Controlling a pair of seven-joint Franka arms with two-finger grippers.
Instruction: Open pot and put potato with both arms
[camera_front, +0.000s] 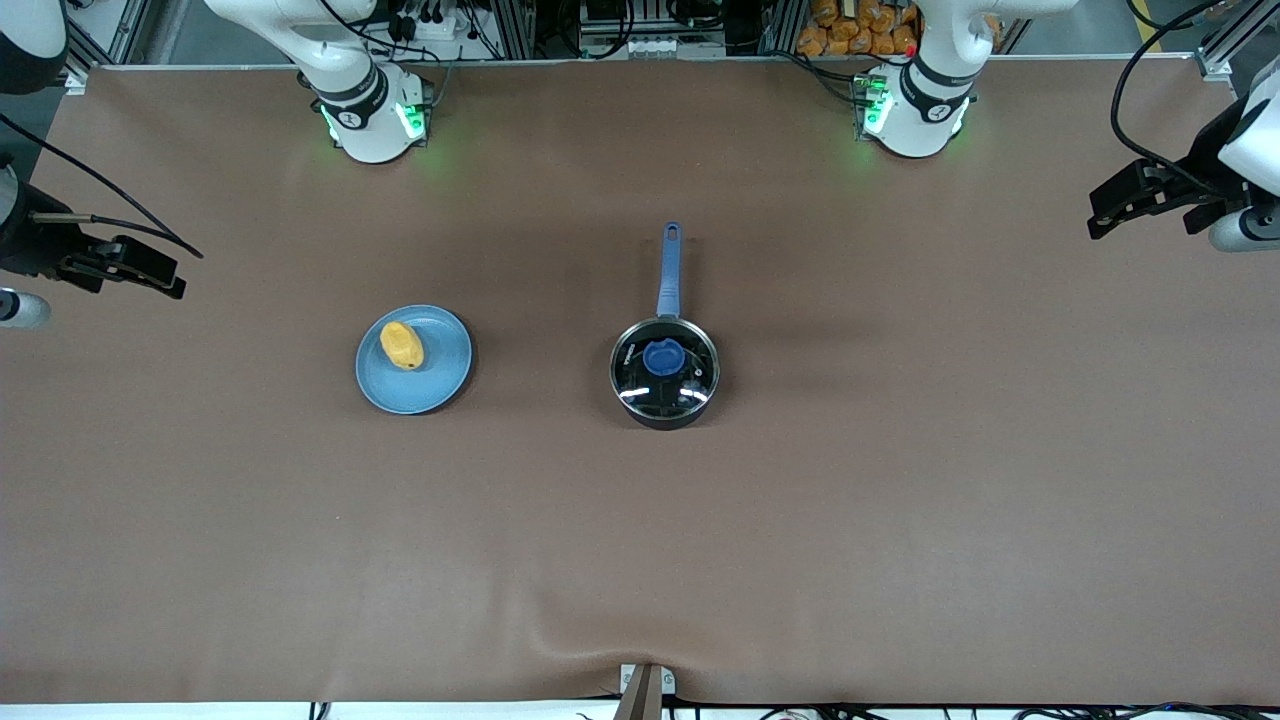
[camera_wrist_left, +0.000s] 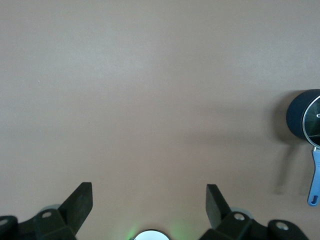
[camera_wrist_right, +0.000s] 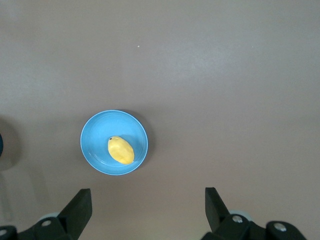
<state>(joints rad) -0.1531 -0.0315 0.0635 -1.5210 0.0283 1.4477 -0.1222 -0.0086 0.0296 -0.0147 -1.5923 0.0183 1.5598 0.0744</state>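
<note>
The black pot (camera_front: 665, 378) stands mid-table with its glass lid and blue knob (camera_front: 663, 357) on, its blue handle (camera_front: 670, 268) pointing toward the robot bases. The yellow potato (camera_front: 401, 345) lies on a light-blue plate (camera_front: 440, 370), beside the pot toward the right arm's end. My right gripper (camera_front: 165, 278) hangs open and empty over the right arm's end of the table. My left gripper (camera_front: 1105, 212) hangs open and empty over the left arm's end. The left wrist view shows the pot (camera_wrist_left: 299, 116) at its edge. The right wrist view shows the potato (camera_wrist_right: 121, 150) on the plate (camera_wrist_right: 95, 134).
Brown cloth covers the whole table (camera_front: 640, 540). The two arm bases (camera_front: 372, 120) (camera_front: 915, 115) stand along the table's edge farthest from the front camera. A small metal clamp (camera_front: 645, 690) sits at the edge nearest it.
</note>
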